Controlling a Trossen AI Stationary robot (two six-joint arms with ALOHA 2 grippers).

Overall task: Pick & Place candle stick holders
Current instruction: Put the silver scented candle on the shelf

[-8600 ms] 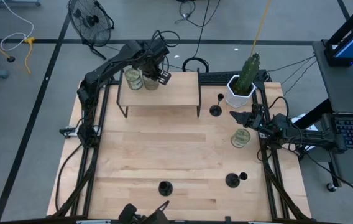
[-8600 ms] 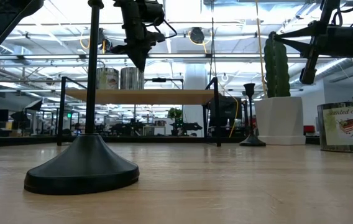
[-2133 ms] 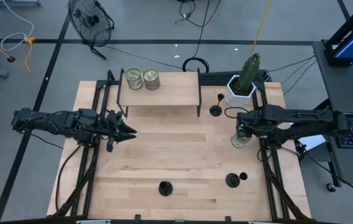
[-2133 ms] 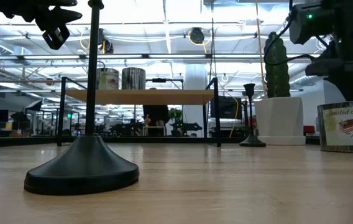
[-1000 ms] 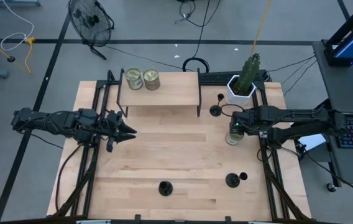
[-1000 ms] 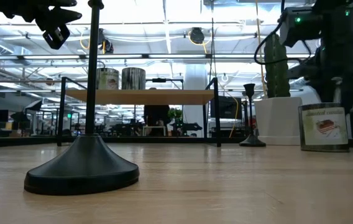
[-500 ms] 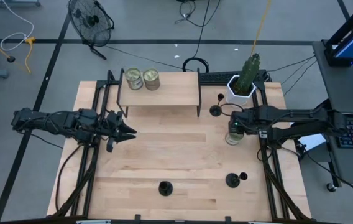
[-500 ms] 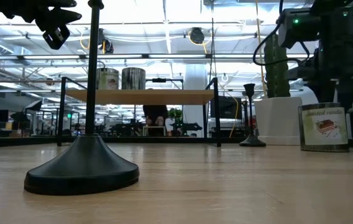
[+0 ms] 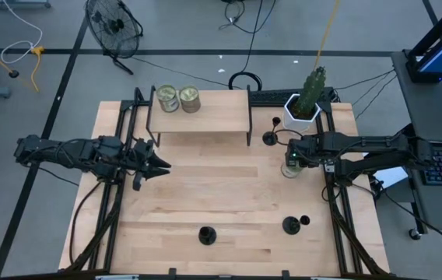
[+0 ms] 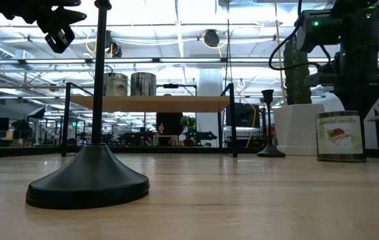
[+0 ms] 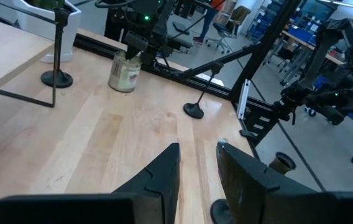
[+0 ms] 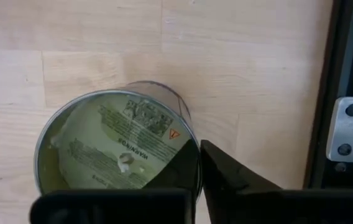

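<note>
High view: my right gripper is clamped on the clear greenish-yellow glass jar; my left gripper hovers with fingers slightly apart.

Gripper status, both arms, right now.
Left gripper: open, holding nothing, over the table's left side.
Right gripper: shut on the glass candle jar, near the cactus pot.

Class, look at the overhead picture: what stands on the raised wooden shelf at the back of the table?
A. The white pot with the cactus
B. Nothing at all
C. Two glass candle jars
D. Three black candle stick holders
C: two glass candle jars stand side by side on the shelf; the cactus pot and the candle stick holders are on the table.
</note>
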